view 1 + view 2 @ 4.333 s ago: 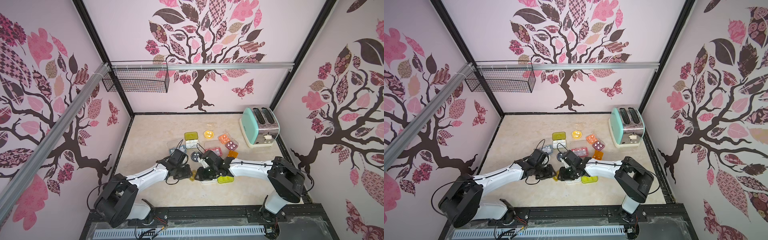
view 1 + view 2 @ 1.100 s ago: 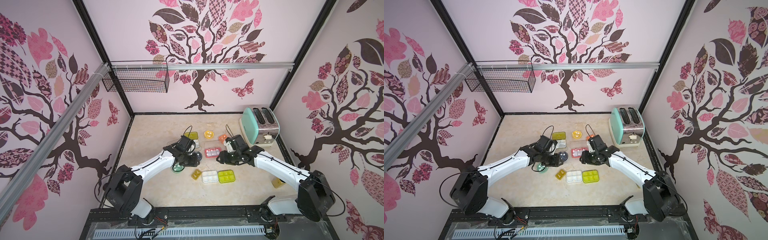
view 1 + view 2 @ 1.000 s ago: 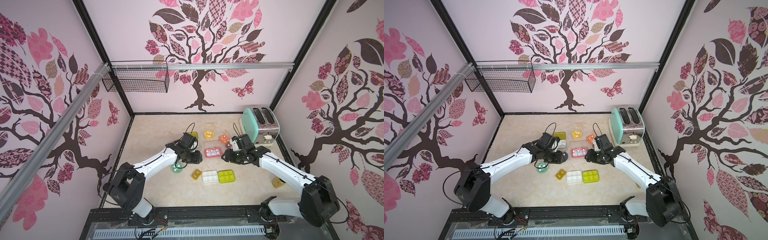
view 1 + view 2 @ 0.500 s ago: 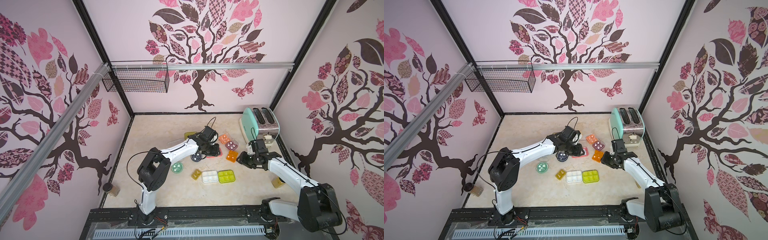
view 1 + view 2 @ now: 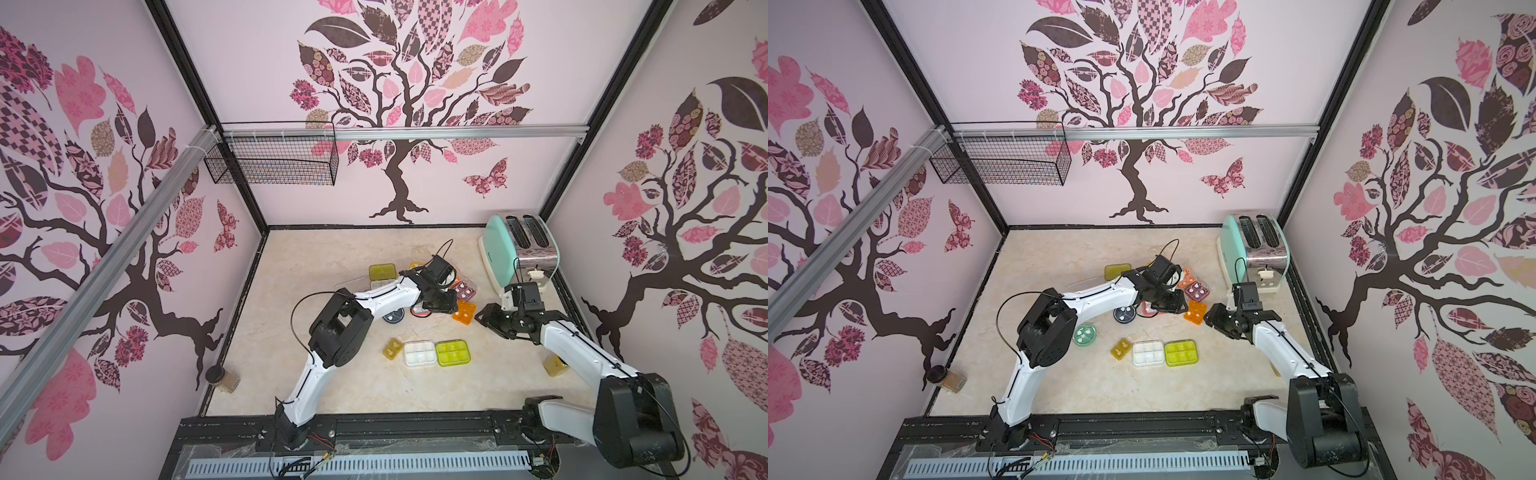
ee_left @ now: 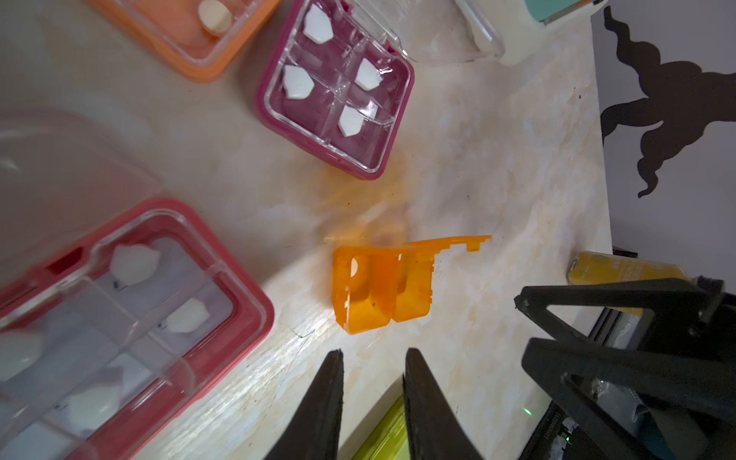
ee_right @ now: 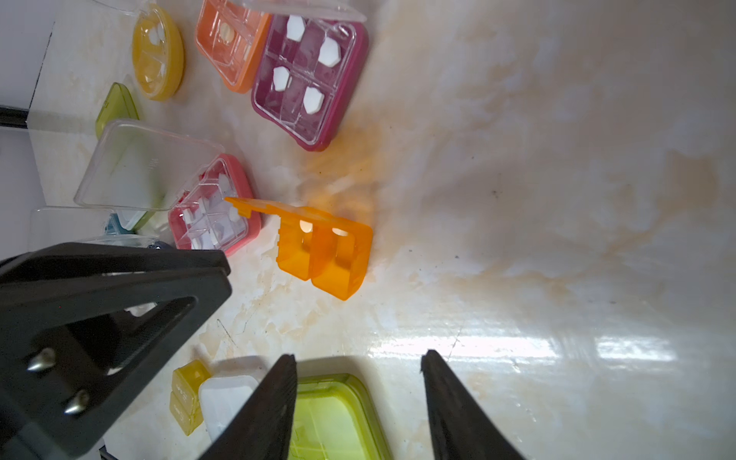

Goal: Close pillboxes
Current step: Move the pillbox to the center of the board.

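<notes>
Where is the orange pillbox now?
Right of centre in both top views: orange pillbox is just in front of the maroon box, front-left of the toaster.

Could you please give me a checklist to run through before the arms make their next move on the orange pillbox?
1. Lid of the orange pillbox shut: not ok, it stands open.
2. The orange pillbox at rest: cannot tell; an orange smear shows beside it in both wrist views.
3. The left gripper free: ok, jaws apart, nothing between them.
4. The right gripper free: ok, jaws apart, empty.
5. The grippers clear of each other: ok, the orange pillbox lies between them in both top views.
6. Lid of the pink pillbox shut: not ok, its clear lid is raised.
</notes>
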{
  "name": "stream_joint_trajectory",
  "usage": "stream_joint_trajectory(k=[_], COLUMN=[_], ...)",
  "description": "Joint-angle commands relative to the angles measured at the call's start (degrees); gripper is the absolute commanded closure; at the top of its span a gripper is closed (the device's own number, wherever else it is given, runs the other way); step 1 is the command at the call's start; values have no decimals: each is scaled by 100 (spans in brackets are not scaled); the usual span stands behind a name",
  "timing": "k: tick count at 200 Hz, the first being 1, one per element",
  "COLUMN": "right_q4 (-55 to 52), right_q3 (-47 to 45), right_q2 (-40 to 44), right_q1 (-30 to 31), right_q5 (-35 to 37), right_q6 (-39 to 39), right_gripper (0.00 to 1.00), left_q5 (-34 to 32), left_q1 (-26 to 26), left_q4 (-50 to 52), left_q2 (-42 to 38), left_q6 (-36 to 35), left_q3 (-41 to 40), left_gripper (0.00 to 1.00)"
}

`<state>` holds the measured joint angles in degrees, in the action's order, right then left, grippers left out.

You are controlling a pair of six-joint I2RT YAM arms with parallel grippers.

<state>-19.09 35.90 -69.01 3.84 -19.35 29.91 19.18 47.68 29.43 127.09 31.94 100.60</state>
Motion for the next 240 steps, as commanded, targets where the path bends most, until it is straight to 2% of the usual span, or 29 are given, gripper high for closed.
stream_joint_trajectory(k=[1,29,59,80,121,177,192,240], right_q4=[-112,-161,-104,-68,-7,19,11,2], right_q3=[-63,-56,-66,-83,-109,-112,-115,-119], right_q2=[191,267,301,346,427,472,494,461], right_q1=[-67,-76,-85,-92,-94,-94,-94,-94], right_q5=[-51,37,-132,-221,-375,-464,-477,-445], right_q6=[-88,-127,-133,-143,-127,-125,-121,-161], right_gripper=[45,44,44,43,43,43,43,43], left_q5=[-99,-71,-211,-339,-301,-247,-273,-491], left_q1=[26,39,57,60,76,136,138,141], left_q4=[259,472,645,661,682,789,792,869], left_q2=[235,469,605,631,828,1045,1017,828], left_q6=[-7,-11,-57,-102,-92,-80,-82,-167], left_q3=[344,672,799,795,970,1311,1304,1111], left_gripper=[71,76,76,72,73,81,86,91])
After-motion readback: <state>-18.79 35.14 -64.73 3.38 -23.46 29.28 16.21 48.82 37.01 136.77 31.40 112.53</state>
